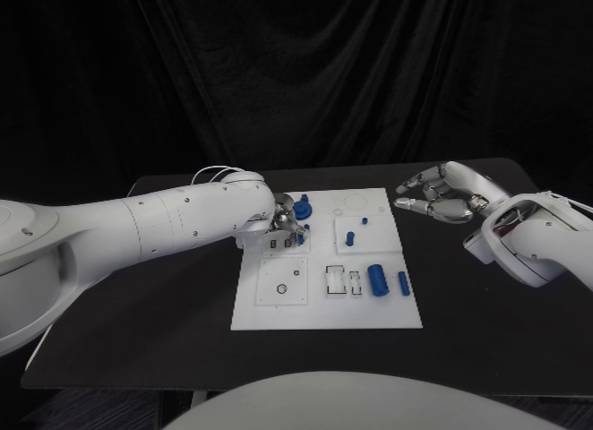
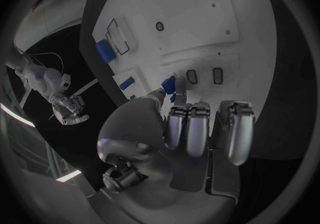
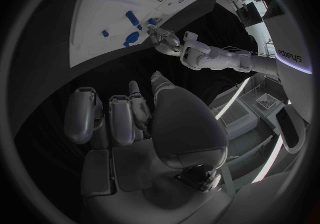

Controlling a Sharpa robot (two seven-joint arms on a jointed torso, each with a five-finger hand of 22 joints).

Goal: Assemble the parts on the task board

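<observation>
Carefully, I keep the left robot hand (image 1: 282, 219) pinching its blue part (image 2: 169, 83) upright above the white board (image 1: 387, 309); the right robot hand (image 1: 437, 199) waits empty, fingers loosely apart.

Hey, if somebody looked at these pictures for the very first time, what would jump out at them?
The white task board in the middle of the black table, dotted with small blue parts. Next, the left hand reaching over the board's far left area, its fingers touching a blue part there. The right hand hangs empty past the board's far right corner, fingers loosely curled.
</observation>
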